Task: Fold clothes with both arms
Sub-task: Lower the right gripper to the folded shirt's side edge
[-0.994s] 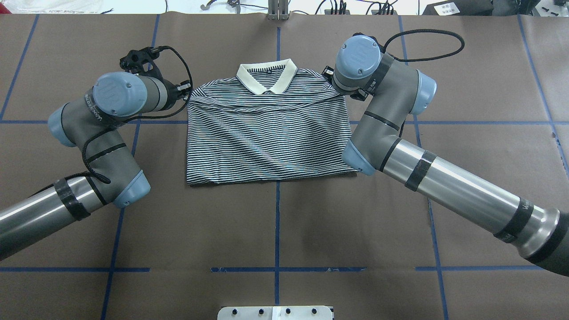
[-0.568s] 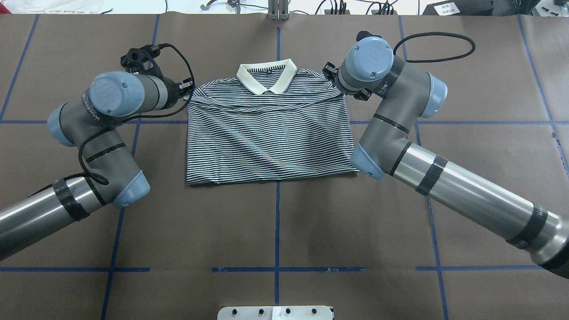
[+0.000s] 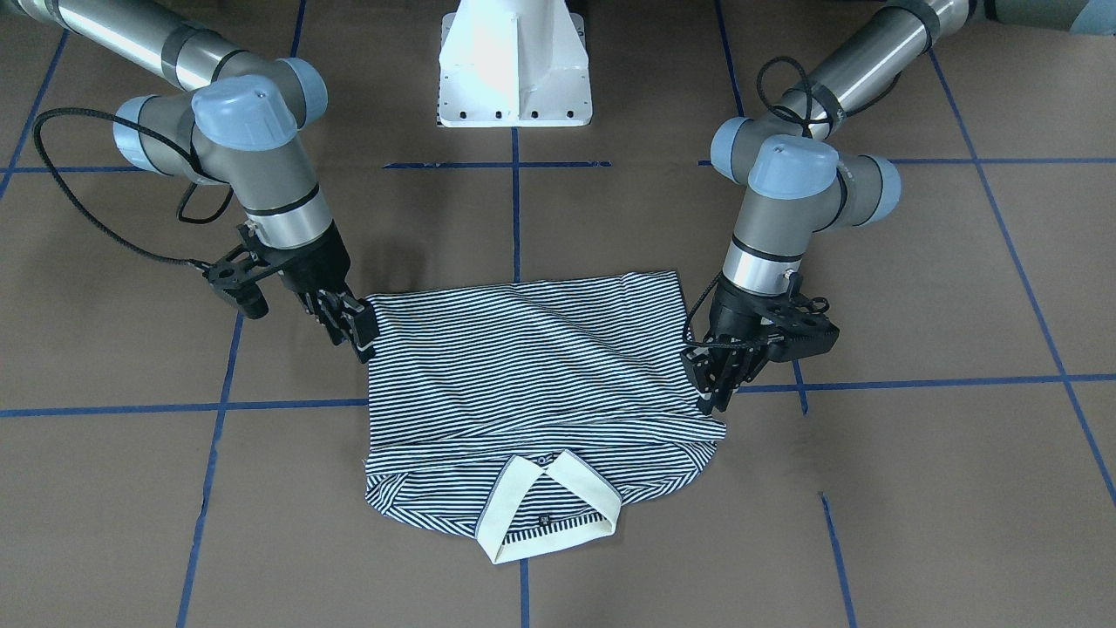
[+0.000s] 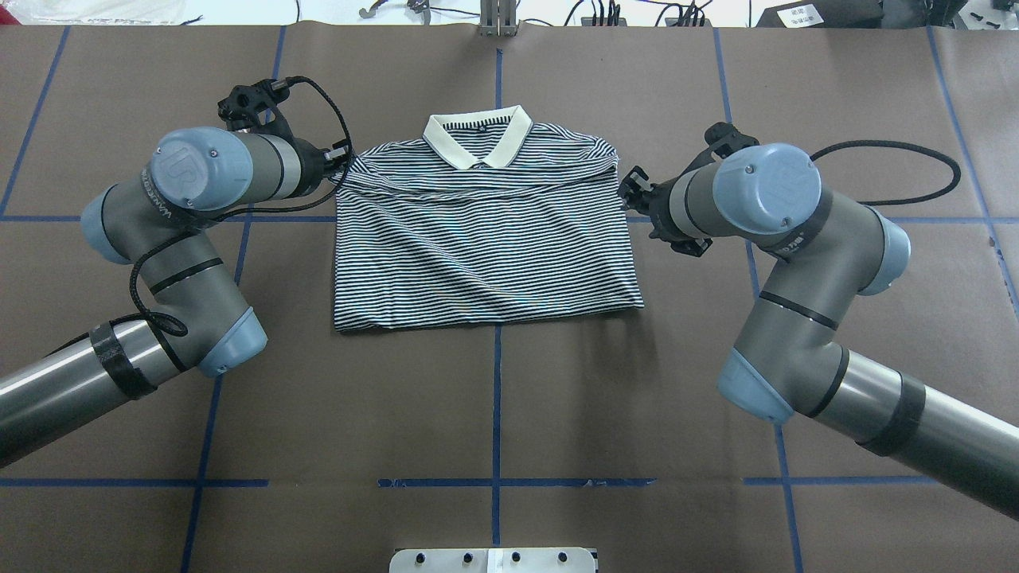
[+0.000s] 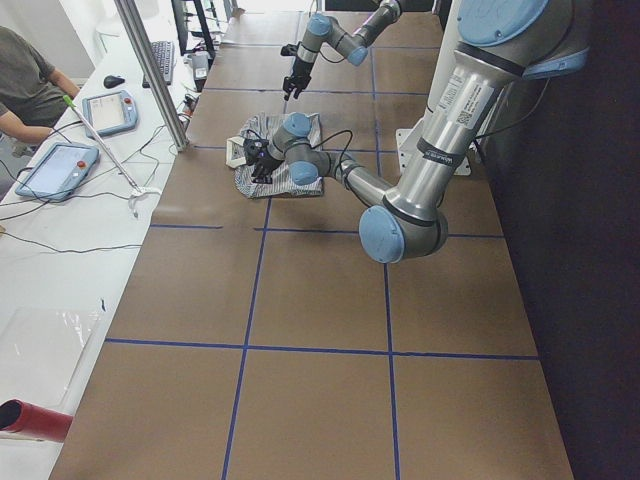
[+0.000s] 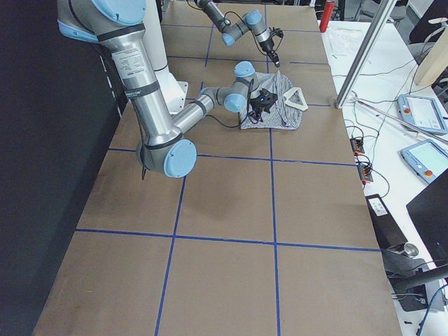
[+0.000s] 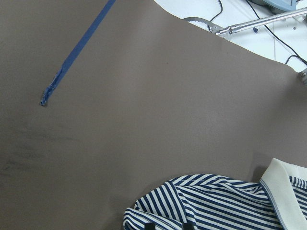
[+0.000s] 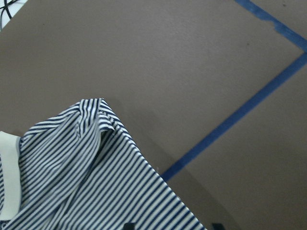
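Observation:
The striped polo shirt (image 4: 478, 247) lies folded into a rectangle at the table's middle, its cream collar (image 4: 478, 135) on the far side. In the front view the shirt (image 3: 523, 375) has its collar (image 3: 549, 506) nearest the camera. My left gripper (image 4: 341, 157) (image 3: 717, 394) is at the shirt's left shoulder corner. In the left wrist view its jaws stand narrow, holding nothing. My right gripper (image 4: 631, 189) (image 3: 359, 336) hovers open just off the shirt's right edge, holding nothing. Its jaws stand wide apart over the shirt's edge (image 8: 86, 182).
Brown paper with blue tape lines (image 4: 497, 398) covers the table. The white pedestal base (image 3: 514, 61) stands on the robot's side. Beyond the far edge a side bench holds tablets (image 5: 60, 165), cables and a metal post (image 5: 150, 60), with a seated person (image 5: 25, 80).
My right arm has swung away from the shirt's right shoulder, down and outward to beside the right edge, leaving that shoulder lying flat. The left arm has barely shifted.

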Motion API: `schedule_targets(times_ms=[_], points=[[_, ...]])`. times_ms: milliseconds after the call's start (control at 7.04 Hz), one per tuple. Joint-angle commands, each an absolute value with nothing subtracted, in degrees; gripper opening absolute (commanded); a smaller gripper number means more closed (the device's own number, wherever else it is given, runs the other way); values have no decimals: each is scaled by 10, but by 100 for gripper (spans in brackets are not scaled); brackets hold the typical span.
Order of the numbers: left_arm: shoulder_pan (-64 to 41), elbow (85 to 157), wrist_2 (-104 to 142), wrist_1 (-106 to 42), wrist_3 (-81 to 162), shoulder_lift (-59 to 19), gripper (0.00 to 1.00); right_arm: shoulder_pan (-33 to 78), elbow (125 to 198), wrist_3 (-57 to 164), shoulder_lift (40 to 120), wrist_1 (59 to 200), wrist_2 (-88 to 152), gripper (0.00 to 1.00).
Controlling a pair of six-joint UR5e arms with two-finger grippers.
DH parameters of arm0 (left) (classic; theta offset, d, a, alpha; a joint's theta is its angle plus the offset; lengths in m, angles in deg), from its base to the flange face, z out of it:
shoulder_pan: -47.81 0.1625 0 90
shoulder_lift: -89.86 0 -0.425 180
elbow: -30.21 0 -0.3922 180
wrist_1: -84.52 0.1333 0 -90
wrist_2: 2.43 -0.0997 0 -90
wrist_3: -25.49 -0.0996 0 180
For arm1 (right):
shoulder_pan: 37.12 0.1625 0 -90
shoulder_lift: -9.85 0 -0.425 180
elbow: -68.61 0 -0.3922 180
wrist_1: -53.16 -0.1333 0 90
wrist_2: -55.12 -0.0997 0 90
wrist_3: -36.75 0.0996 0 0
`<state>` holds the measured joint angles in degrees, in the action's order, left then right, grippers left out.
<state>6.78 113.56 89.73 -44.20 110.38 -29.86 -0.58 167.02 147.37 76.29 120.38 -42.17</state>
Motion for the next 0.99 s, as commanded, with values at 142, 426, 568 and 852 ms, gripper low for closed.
schedule_targets(times_ms=[142,426,568,852], points=[[70,1135,909,-452,1104,-298,31,-38,1678,1541,793,1202,-417,70],[71,1135,908,-452,1104,-298,31,-74,1673,1567,792,1207,-407,73],[70,1135,908,-451,1103,-298,31,-85,1667,1567,790,1208,-394,73],[70,1135,908,-452,1102,-298,31,-87,1669,1568,793,1208,-391,72]])
